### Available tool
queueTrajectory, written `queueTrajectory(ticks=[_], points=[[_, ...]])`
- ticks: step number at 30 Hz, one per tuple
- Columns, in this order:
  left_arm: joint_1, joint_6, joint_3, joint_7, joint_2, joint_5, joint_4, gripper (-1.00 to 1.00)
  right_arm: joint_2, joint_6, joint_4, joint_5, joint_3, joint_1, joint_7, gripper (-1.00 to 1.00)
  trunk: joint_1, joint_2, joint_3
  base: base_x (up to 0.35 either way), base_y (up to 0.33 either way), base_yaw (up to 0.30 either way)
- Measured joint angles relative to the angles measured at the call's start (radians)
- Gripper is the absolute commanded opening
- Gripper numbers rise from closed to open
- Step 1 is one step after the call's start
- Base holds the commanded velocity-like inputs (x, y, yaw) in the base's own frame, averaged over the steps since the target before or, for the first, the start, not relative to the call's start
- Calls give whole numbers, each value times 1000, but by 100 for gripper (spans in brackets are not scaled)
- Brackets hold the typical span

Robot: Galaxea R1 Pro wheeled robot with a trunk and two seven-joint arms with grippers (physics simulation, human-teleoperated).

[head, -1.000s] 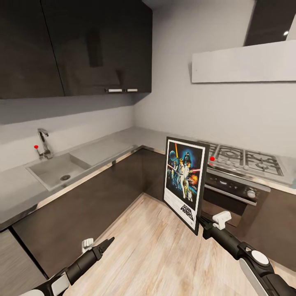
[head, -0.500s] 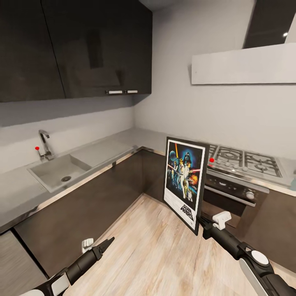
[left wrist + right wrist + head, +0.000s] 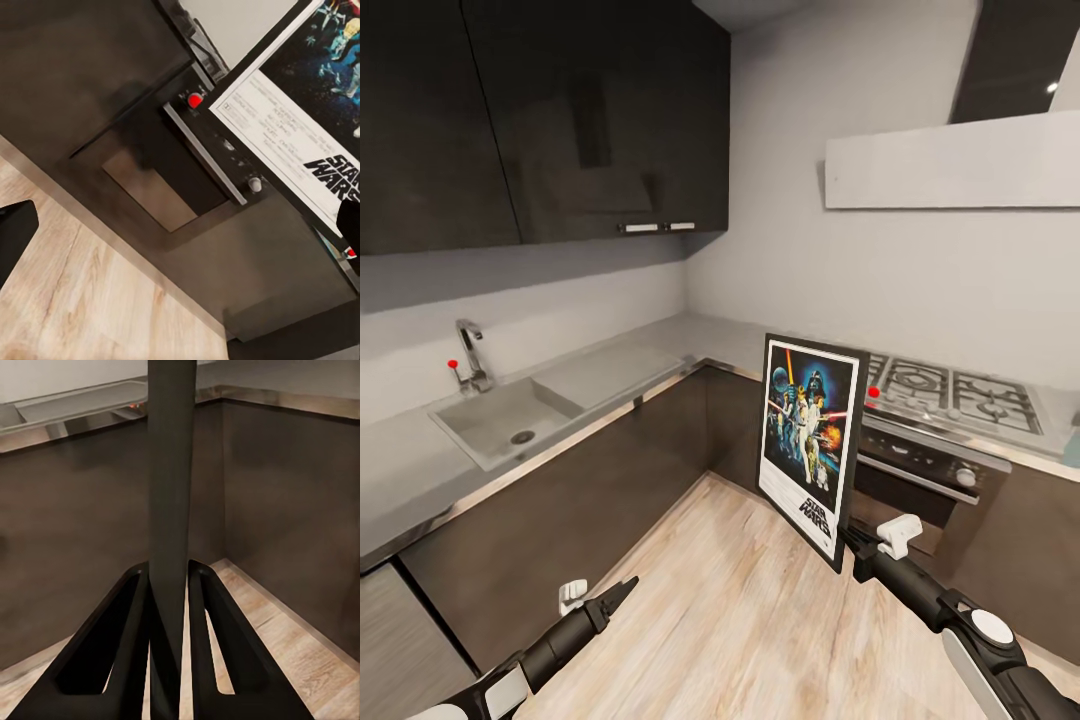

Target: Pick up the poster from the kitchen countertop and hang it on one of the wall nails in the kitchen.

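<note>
Nearest the camera in the head view, the left gripper (image 3: 622, 588) hangs low over the wooden floor (image 3: 740, 620), its dark fingers spread wide apart with nothing between them. In the left wrist view the two finger ends sit at opposite edges of the frame, so those jaws are parted wide. Across from it, the right gripper (image 3: 854, 545) is clamped on the lower right edge of the poster (image 3: 809, 440); the right wrist view shows both fingers (image 3: 124, 637) pressed against the thin dark frame, seen edge-on and running straight up between them. The poster (image 3: 300, 112) stands upright in the air above the floor, clear of the worktop, its printed face with the black logo turned toward the robot's left. Behind it is the oven (image 3: 930, 470) with its knobs, and above that the gas hob (image 3: 955, 390) set into the kitchen countertop (image 3: 690, 335). Further left along the L-shaped top lies the sink (image 3: 500, 420) with its tap (image 3: 470, 350). Dark wall cabinets (image 3: 540, 120) and a pale hood (image 3: 950, 165) hang against the grey wall (image 3: 780, 200).
</note>
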Motion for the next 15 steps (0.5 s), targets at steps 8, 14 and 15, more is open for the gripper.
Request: queueTrajectory(ticks=[8,14,15], points=[[0,0,0,0,0,0,0,100,0,0,0,0,0,0,0,-100,-31,56,25,0,0,0],[0,0,0,0,0,0,0,100,0,0,0,0,0,0,0,-100,-54,98,44,0,0,0],[0,0,0,0,0,0,0,100,0,0,0,0,0,0,0,-100,-58,105,47,0,0,0]])
